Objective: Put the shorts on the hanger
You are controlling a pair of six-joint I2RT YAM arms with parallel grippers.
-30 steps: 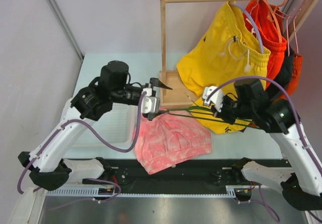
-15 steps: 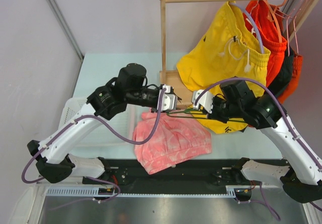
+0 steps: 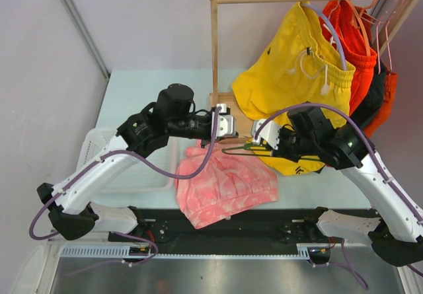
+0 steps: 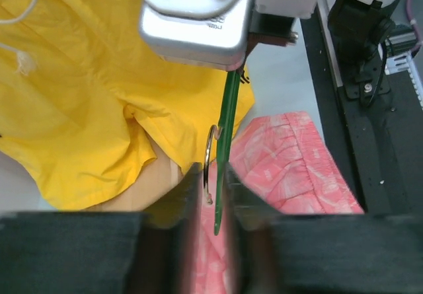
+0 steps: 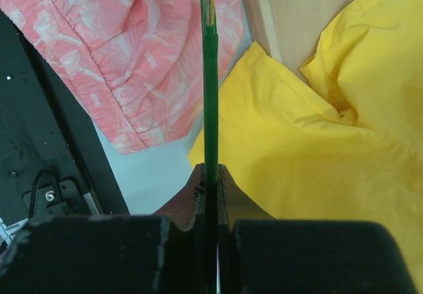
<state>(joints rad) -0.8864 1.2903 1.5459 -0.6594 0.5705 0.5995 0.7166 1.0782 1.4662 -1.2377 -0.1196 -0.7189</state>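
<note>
Lying on the table, shorts are unhung; hanger is clamped by right end effector; left end effector is nearly closed.

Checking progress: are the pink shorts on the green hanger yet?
Not yet. The pink shorts lie bunched on the table; the green hanger, pinched in the right gripper, carries nothing.

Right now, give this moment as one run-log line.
right tool: shut on hanger | left tool: at hanger hook, nearly shut | shorts: on table, not hung

Blurred: left fingers; hanger runs off top edge; shorts cropped top-left.
</note>
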